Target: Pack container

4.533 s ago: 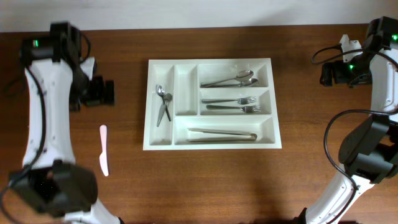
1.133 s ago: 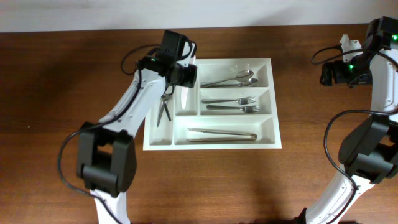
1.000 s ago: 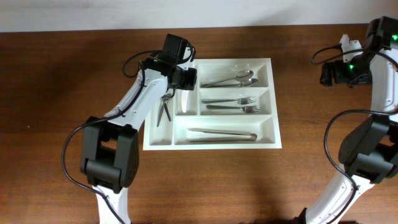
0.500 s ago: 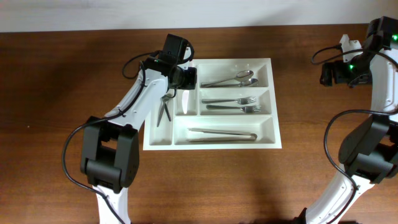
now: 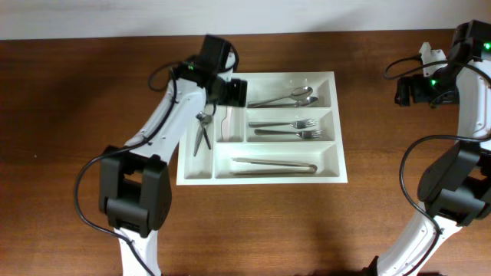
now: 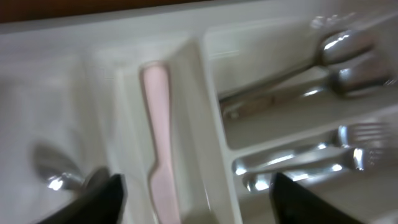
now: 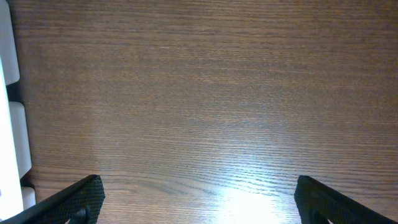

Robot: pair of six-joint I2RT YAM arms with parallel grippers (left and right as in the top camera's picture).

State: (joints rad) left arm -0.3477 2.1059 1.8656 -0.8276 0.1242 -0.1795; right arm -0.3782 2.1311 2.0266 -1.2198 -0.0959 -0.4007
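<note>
The white container [image 5: 261, 75] lies mid-table with its compartments facing up. My left gripper [image 5: 230, 93] hangs over the far end of its second narrow compartment, open. In the left wrist view a pale pink plastic knife [image 6: 158, 143] lies lengthwise in that compartment, between and below the spread fingers of the left gripper [image 6: 199, 199], touched by neither. The view is blurred. My right gripper [image 5: 406, 92] stays at the far right of the table. In its wrist view the right gripper [image 7: 199, 199] is open over bare wood.
The container also holds two small spoons [image 5: 202, 130] in the left narrow slot, large spoons [image 5: 284, 98], forks [image 5: 285, 128] and tongs [image 5: 274, 165]. The white container's edge [image 7: 7, 93] shows at the left of the right wrist view. Brown tabletop surrounds the tray.
My left gripper has opened and let go of the pink knife, which now lies in the second narrow compartment. The left arm has moved a long way across and down. The right arm has not moved.
</note>
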